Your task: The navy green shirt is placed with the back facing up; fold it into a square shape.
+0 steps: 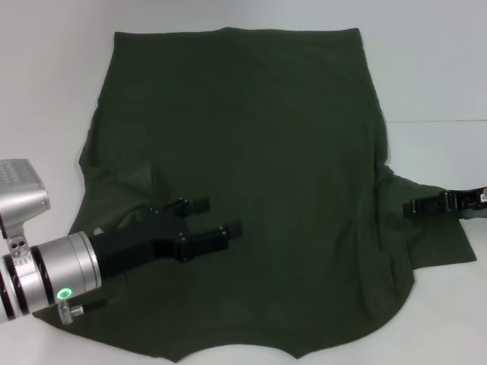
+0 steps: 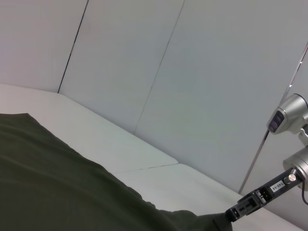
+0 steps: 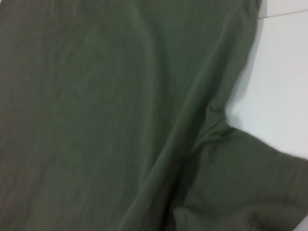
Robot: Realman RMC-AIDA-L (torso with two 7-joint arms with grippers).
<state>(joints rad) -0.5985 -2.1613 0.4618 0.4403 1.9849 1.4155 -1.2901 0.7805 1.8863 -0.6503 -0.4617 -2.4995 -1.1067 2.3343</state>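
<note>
Shirt spread flat, left sleeve folded in

The shirt (image 1: pixel 259 175) lies plain side up on the tabletop (image 1: pixel 441 68). My left pincer (image 1: pixel 209 222) hovers released over its left half; my right pincer (image 1: pixel 415 207), grip unclear, is at the right sleeve. Uneven pulls could bunch the cloth.

shirt (image 1: pixel 259 152): you see it spread on the table (image 1: pixel 46 91)
left gripper (image 1: pixel 217 220): over its near-left part
right gripper (image 1: pixel 415 207): at its right sleeve

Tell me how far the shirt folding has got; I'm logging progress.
Only the left sleeve looks folded so far: the navy green shirt lies spread flat, plain side up. In hand: the left gripper, open, is over the left sleeve area, and the right gripper is at the right sleeve. Every other fold remains.
</note>
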